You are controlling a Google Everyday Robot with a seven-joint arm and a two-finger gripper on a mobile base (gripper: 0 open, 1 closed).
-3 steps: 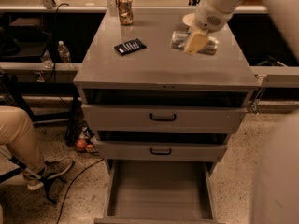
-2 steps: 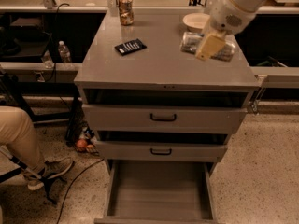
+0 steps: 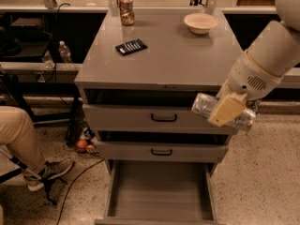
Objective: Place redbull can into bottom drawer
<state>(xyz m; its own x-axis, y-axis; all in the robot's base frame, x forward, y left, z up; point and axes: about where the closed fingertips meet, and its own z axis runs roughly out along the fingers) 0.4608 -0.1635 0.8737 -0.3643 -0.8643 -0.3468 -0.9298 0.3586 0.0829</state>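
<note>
My gripper (image 3: 226,111) is shut on the redbull can (image 3: 204,105), a shiny silver can held sideways. It hangs in front of the cabinet's right side, a little higher than the cabinet top. One tan finger (image 3: 227,109) lies across the can's middle. The bottom drawer (image 3: 159,196) is pulled out below and to the left of the can. Its flat grey floor is bare.
On the grey cabinet top (image 3: 187,60) stand an orange-gold can (image 3: 126,9) at the back left, a black flat object (image 3: 131,47) and a white bowl (image 3: 200,22). Two upper drawers with black handles (image 3: 163,118) are closed. A seated person's leg (image 3: 18,139) is at the left.
My gripper has carried the can from above the cabinet top's right side forward and down, past the front edge, to a little above the cabinet top's height.
</note>
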